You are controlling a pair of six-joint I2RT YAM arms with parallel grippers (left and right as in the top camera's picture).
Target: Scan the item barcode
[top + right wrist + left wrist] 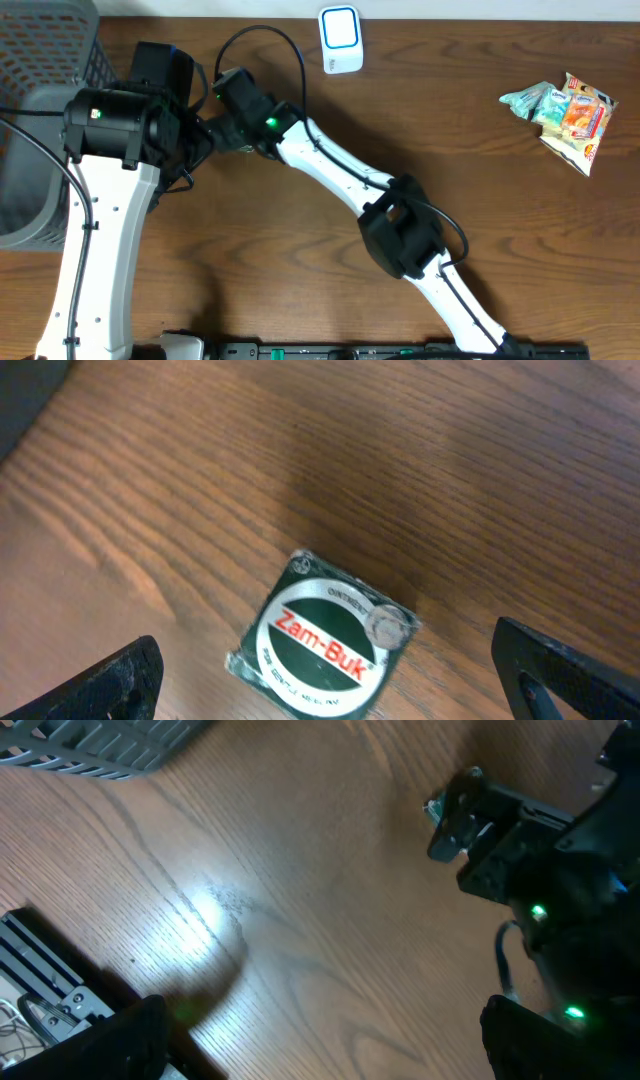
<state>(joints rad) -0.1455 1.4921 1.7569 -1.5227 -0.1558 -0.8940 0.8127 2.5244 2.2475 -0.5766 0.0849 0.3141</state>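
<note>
- My right gripper (325,640) has its fingers spread wide. The square green-and-white tin (322,652) reading "Zam-Buk" lies between them on the wooden table (400,460), touching neither.
- My left gripper (320,1035) is spread wide too.
- Only overhead shows the white scanner (340,40) and snack packets (563,112); my arms hide the tin there.

We see a grey mesh basket (40,60) at the far-left corner of the wooden table (480,170), cut off by the frame edge. 2 snack packets (565,118) lie far right, touching each other, well apart from the basket. 1 black rail (400,350) runs along the near edge. The left wrist view catches the basket corner (90,745) and the rail end (50,970).
</note>
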